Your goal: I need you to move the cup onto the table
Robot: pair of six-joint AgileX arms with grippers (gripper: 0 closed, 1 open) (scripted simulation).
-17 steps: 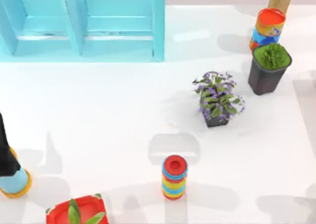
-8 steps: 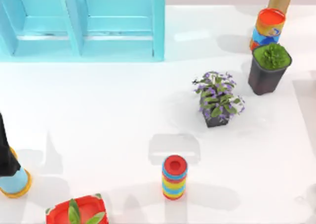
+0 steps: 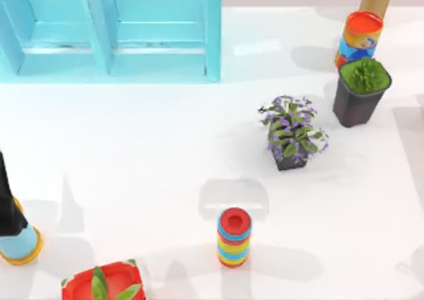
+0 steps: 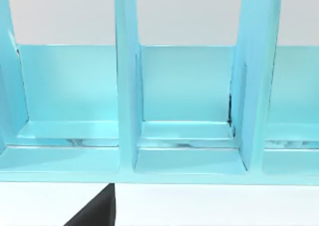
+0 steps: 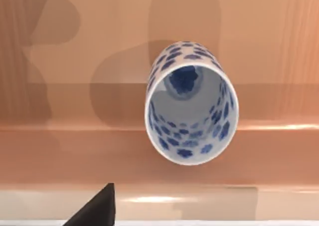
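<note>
The cup, white with dark-blue dots, stands on a tan wooden ledge in the right wrist view, its open mouth towards the camera. One dark fingertip of my right gripper shows at the frame's lower edge, apart from the cup. The left wrist view has one dark fingertip of my left gripper, facing the light-blue shelf unit. The white table lies below in the top view.
On the table stand a striped red-topped cylinder, a purple-flowered plant, a green plant in a dark pot, an orange-and-blue can, a red pot and a dark-topped object at the left edge.
Faint shadows near the table's right edge have shifted a little. None of the objects on the table has moved.
</note>
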